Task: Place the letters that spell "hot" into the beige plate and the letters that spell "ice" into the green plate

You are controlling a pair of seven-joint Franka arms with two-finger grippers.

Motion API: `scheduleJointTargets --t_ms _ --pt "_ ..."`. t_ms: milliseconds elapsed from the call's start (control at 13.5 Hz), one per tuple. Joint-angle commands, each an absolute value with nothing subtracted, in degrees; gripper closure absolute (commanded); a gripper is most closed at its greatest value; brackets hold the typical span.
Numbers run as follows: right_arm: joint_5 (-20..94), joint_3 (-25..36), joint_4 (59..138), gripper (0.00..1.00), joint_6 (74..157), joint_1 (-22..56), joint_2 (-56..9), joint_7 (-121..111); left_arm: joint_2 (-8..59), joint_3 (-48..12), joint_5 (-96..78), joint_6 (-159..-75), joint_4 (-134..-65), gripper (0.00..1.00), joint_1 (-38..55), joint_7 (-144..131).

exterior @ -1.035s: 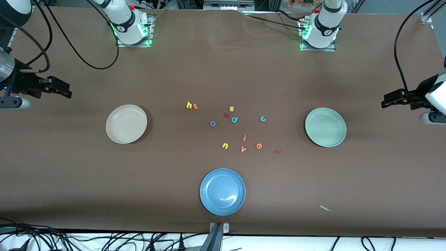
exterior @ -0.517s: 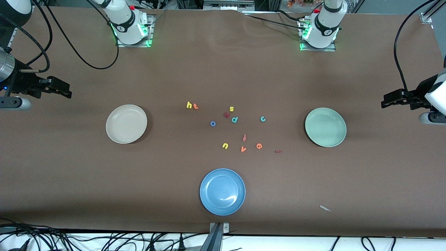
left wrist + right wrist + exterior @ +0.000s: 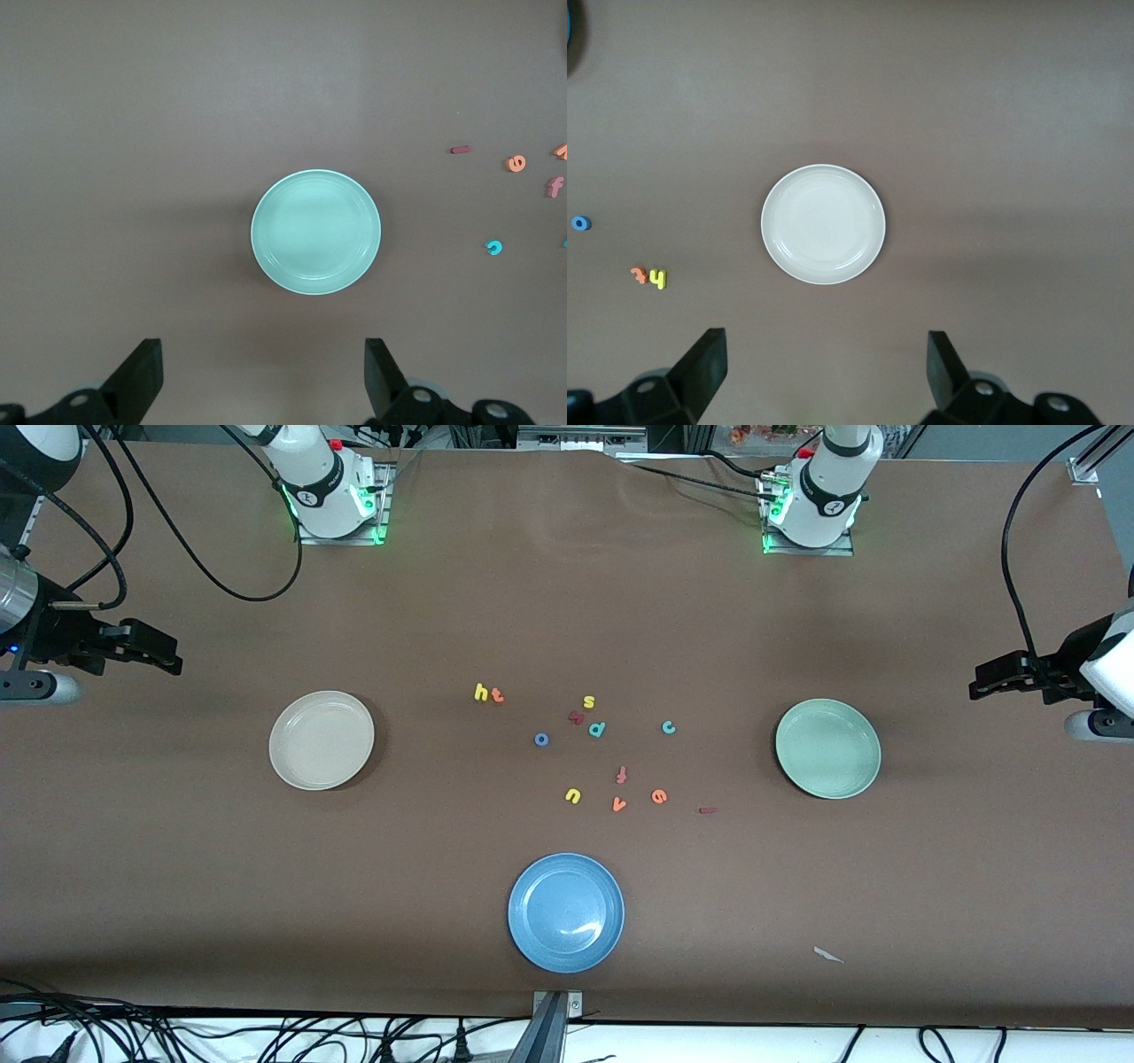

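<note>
Among the letters scattered mid-table, the yellow h and orange t lie side by side, and the blue o is slightly nearer the camera. The teal c, orange e and dark red i lie toward the green plate. The beige plate holds nothing, and neither does the green one. My right gripper hangs open, high over the table's end past the beige plate. My left gripper hangs open at the other end, looking down on the green plate.
A blue plate sits near the table's front edge. Other letters lie among the task's: yellow s, teal d, a dark red letter, red-orange f, yellow u, orange v. A paper scrap lies near the front.
</note>
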State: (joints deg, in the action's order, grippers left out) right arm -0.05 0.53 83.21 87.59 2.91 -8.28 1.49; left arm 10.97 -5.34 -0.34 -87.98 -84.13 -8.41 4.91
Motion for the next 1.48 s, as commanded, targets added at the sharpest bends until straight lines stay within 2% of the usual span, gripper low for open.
scheduleJointTargets --t_ms 0,739,1109,1404 --pt "0.62 0.62 82.27 0.0 87.36 2.9 -8.61 1.14 10.02 -5.45 0.88 -87.98 -84.99 0.0 -8.44 5.8" --pt "0.62 0.62 82.27 0.0 87.28 2.9 -8.53 1.23 11.86 -5.89 0.44 -88.07 -84.99 0.0 -5.72 -1.73" --pt "0.53 0.18 82.27 0.0 86.13 3.08 -8.44 1.14 15.98 -5.89 -1.57 -88.94 -84.73 0.0 0.34 -12.53" --pt "0.53 0.26 82.27 0.0 86.13 3.08 -8.61 0.97 21.87 -5.89 -3.6 -94.56 -85.17 0.0 5.79 -26.51"
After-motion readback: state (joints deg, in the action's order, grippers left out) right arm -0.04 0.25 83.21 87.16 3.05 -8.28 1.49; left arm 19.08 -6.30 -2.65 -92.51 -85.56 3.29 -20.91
